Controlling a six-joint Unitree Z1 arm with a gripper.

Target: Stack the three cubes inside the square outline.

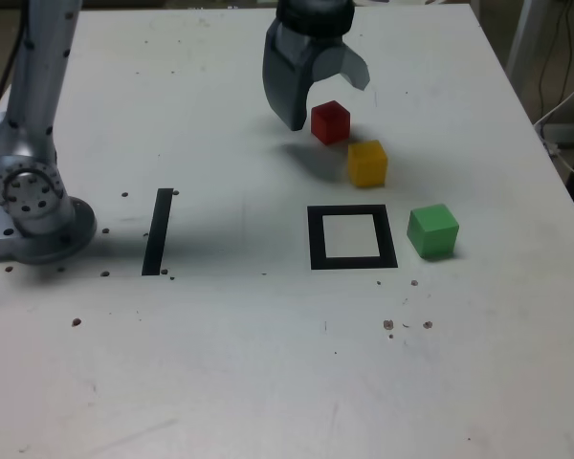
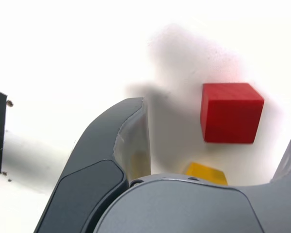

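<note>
1. Arm base (image 1: 38, 206): seated at the exterior view's left edge of the white table (image 1: 268, 363), at 9 o'clock from the square outline.
2. Straight black tape strip (image 1: 158, 231): flat on the table, just beside the base, well apart from the outline.
3. Gripper (image 1: 330, 91): hangs over the table's far side, at 12 o'clock from the outline. Jaws spread wide, nothing between them. One jaw stands just at 9 o'clock of the red cube; no contact visible.
4. Square outline (image 1: 352, 237): black frame, white centre bare.
5. Red cube (image 1: 330, 121): on the table at 12 o'clock from the outline; the wrist view shows it between the jaws' lines (image 2: 231, 112).
6. Yellow cube (image 1: 367, 163): near the red cube, at its 5 o'clock, apart from the outline.
7. Green cube (image 1: 432, 230): just beside the outline, at its 3 o'clock, outside the frame.
</note>
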